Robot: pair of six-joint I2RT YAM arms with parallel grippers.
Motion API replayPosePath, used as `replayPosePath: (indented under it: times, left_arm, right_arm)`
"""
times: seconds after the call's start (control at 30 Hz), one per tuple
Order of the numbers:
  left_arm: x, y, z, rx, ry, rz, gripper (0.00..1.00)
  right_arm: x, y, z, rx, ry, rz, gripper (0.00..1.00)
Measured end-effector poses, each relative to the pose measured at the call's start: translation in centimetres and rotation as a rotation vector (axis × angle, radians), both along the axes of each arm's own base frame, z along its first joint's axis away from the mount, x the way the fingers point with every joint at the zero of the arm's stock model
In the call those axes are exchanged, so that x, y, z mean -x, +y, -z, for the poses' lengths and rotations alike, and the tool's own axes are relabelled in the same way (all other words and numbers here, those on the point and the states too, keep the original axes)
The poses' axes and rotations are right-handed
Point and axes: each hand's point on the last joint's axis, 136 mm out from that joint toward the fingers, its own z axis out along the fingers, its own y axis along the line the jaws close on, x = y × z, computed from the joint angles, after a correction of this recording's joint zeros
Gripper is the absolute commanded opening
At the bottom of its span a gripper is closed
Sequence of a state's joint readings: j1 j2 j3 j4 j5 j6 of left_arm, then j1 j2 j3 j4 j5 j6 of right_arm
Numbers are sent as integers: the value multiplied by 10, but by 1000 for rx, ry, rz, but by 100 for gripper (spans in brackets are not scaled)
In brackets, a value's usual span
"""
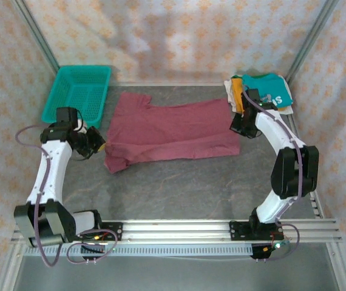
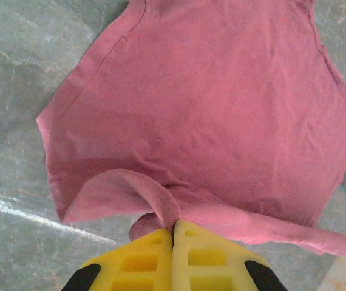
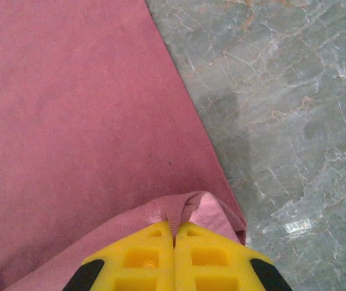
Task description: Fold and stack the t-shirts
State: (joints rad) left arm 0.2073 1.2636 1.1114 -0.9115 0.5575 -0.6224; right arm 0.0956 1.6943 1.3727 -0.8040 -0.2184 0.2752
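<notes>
1. Maroon shirt (image 1: 173, 130): lies spread nearly flat across the middle of the table (image 1: 179, 188), long axis running left to right, sleeves toward the left end.
2. Left gripper (image 2: 174, 227): clenched on a raised fold of the shirt's left end. The cloth rises into a small ridge at the yellow fingertips.
3. Right gripper (image 3: 174, 227): clenched on the shirt's right end, just inside the stitched edge near a corner, with a little tuck of cloth pinched up.
4. Handling, as judged: thin, light, limp cotton. It should drape and sag between the two pinch points, drag on the table rather than slide cleanly, and wrinkle if pulled unevenly. It is not fragile. Hems and seams give the firmest hold, so the present edge grips look sound.
5. Pile of shirts (image 1: 264, 91): teal on top of orange-yellow and cream layers, at the back right, just beyond the right gripper. A lift there risks brushing it.
6. Basket (image 1: 79, 68): back left, near the left arm but apart from the shirt.
7. Open room: bare table lies in front of the shirt, toward the arm bases, and it is the widest space for a fold.
</notes>
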Motion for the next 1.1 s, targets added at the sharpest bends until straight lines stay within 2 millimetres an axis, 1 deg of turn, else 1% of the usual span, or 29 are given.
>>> replayPosePath:
  times: [0.1,0.2,0.3,0.33,0.4,0.43,0.53,0.6,0.63,0.7,0.73,0.8,0.87,0.93,0.97,1.03,1.1]
  left_arm:
    - [-8,3,14,-9,45,17,0]
    - [-17,7,22,-22,71,30,0]
    - [-32,11,23,-31,73,48,1]
    - [-38,12,24,-34,72,54,9]
    - [-56,16,24,-42,71,62,11]
    - [-66,19,24,-55,69,64,14]
    - [-91,27,19,-130,34,72,35]
    - [-98,23,10,-195,8,87,36]
    - [-98,17,4,-222,-12,102,35]
    - [-95,3,-5,-244,-58,130,35]
    - [-88,-2,-7,-250,-77,132,35]
    - [-68,-2,-2,-257,-83,113,35]
    - [-43,2,13,-263,-50,89,34]
    - [-24,3,33,-263,0,77,32]
    - [-15,4,44,-267,34,75,29]
    - [-3,5,65,-271,97,77,27]
    - [3,6,83,-273,142,80,24]
  right_arm:
    - [-9,1,4,-2,9,-2,0]
    - [-18,4,14,-7,30,-4,1]
    - [-30,5,24,-9,48,-5,11]
    - [-35,6,27,-9,51,-6,15]
    - [-48,8,30,-12,47,-7,20]
    - [-56,9,30,-14,40,-10,21]
    - [-77,12,21,-24,1,-13,24]
    - [-82,13,13,-26,-24,-13,25]
    - [-83,13,9,-27,-40,-15,25]
    - [-77,15,6,-35,-64,-21,26]
    - [-70,16,6,-41,-73,-25,26]
    - [-48,20,10,-52,-76,-39,26]
    - [-25,27,18,-62,-63,-60,26]
    - [-11,35,27,-67,-47,-83,26]
    - [-6,39,33,-65,-37,-96,25]
    - [-1,45,44,-63,-15,-115,25]
    - [-1,49,53,-60,5,-123,24]
